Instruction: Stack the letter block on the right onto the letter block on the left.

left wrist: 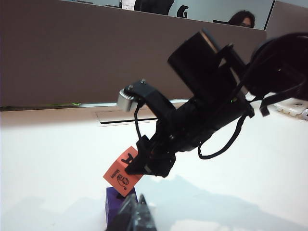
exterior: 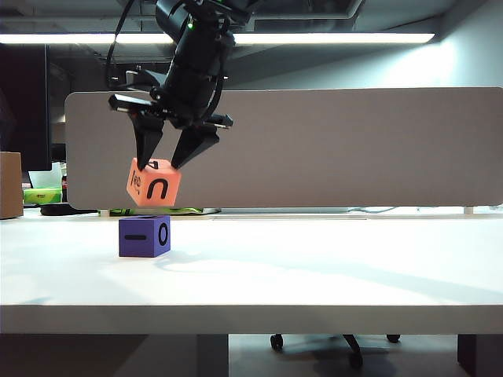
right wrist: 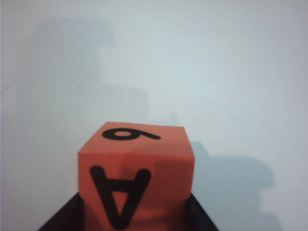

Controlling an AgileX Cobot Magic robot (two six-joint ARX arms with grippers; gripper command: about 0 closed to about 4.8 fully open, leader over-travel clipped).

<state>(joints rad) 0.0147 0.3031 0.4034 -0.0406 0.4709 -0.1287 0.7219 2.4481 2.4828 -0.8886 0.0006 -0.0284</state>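
Two letter blocks sit at the left of the exterior view — an orange letter block (exterior: 153, 183) in the air and a purple letter block (exterior: 145, 236) resting on the white counter (exterior: 314, 267). The right tool (exterior: 167, 161) reaches down from above across to that side, its two black fingers pinching the orange block by its upper sides. That block hangs tilted, just above the purple one and not touching it. In the right wrist view the orange block (right wrist: 136, 173) fills the space between the fingers. The left tool (left wrist: 135, 217) shows only as dark fingertips at the frame edge near the purple block (left wrist: 117, 206) — they are pressed together, holding nothing.
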